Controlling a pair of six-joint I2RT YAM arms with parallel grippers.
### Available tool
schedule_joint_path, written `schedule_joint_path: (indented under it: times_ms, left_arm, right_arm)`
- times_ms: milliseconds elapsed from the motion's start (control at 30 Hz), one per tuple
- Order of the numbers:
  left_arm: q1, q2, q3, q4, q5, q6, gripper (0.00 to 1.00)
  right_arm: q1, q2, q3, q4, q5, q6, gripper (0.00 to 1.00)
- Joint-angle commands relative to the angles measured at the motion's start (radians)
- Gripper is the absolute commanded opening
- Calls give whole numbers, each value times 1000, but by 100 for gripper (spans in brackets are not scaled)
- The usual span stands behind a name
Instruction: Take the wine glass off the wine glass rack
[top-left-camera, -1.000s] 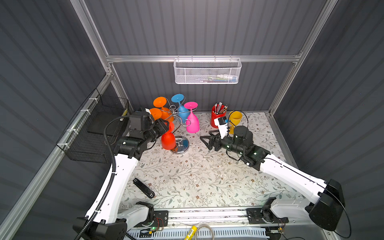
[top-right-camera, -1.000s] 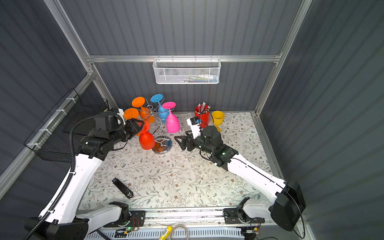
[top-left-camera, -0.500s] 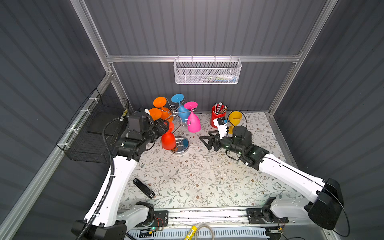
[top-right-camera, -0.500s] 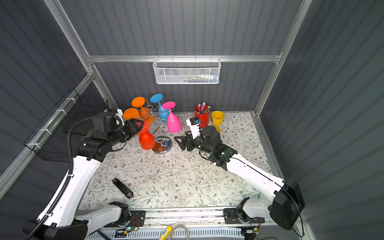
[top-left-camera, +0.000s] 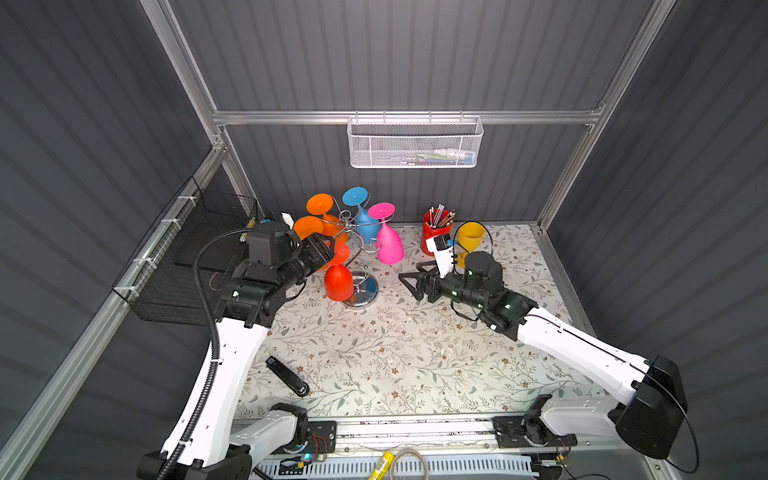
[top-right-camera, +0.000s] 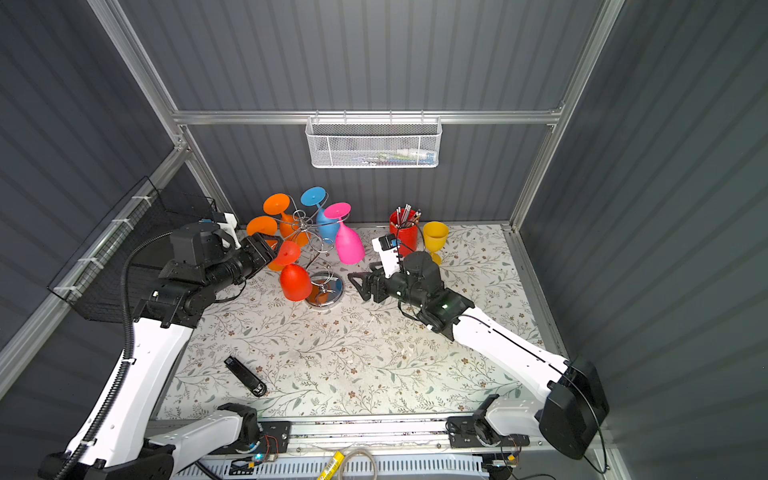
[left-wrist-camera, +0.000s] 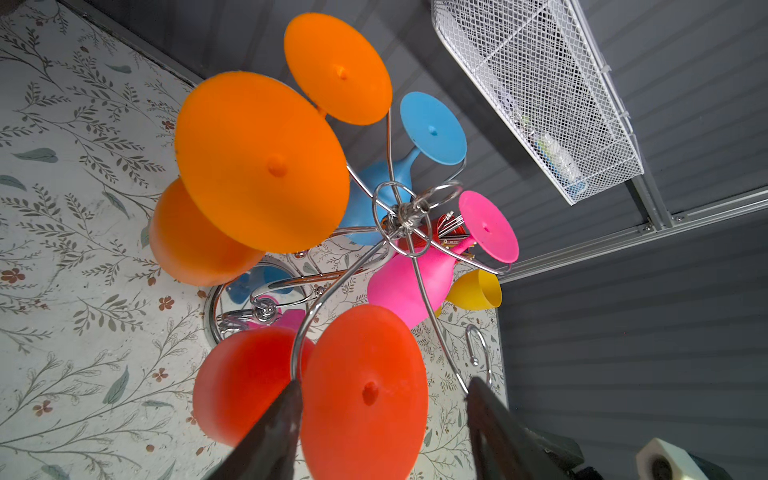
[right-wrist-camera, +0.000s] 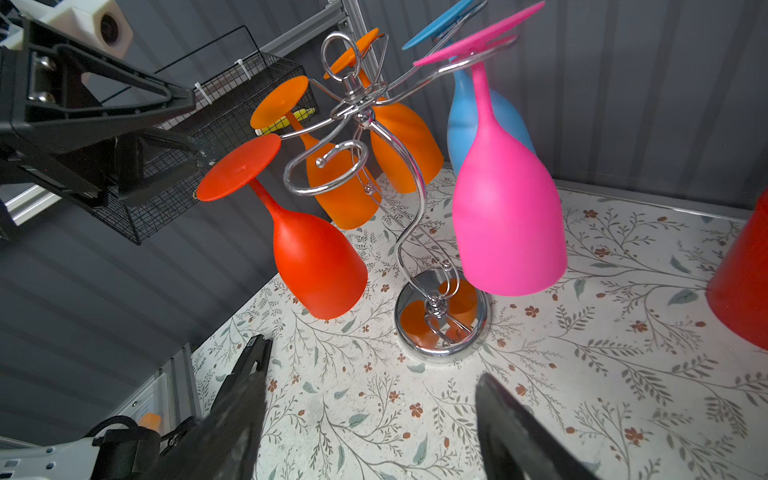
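**Ana:** Which step is the robot on?

**Ben:** Lining up the grasp, by the look of it. The left gripper (left-wrist-camera: 379, 384) is at the arm of the chrome wire wine glass rack (top-left-camera: 365, 291) that points toward it. Its jaws are open on either side of the round foot of the red plastic wine glass (top-left-camera: 338, 282). They clamp nothing.

**Ana:** So the glass is on the rack?

**Ben:** Yes. It hangs bowl-down and tilted from that curled arm, with its bowl low beside the rack's mirror base. Two orange wine glasses (top-left-camera: 320, 203), a blue one (top-left-camera: 355, 195) and a pink one (top-left-camera: 388, 247) hang from other arms.

**Ana:** And the right gripper (right-wrist-camera: 374, 361)?

**Ben:** It is high over the floral table (top-left-camera: 395, 353) on the rack's opposite side. Its jaws are wide apart and empty, well above the base and off to its side.

**Ana:** What does the next move call for?

**Ben:** Probably closing on the foot or stem, then drawing the glass outward along the wire until the stem clears the scroll's open end. The right arm may need to steady the base, since a light rack could tip or drag.
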Motion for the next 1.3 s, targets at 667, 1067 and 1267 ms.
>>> schedule_joint_path:
  times_ms: [667,1067,1267]
  left_arm:
    - [7,28,38,-87,-74,90,69]
    - [7,52,50,-24,19,54,67]
    - [7,49,40,3,56,32,67]
  right_arm:
    - [2,19,-1,17,-8,1,80]
    - [2,27,3,17,-10,1,80]
    - [3,32,6,17,-11,2,80]
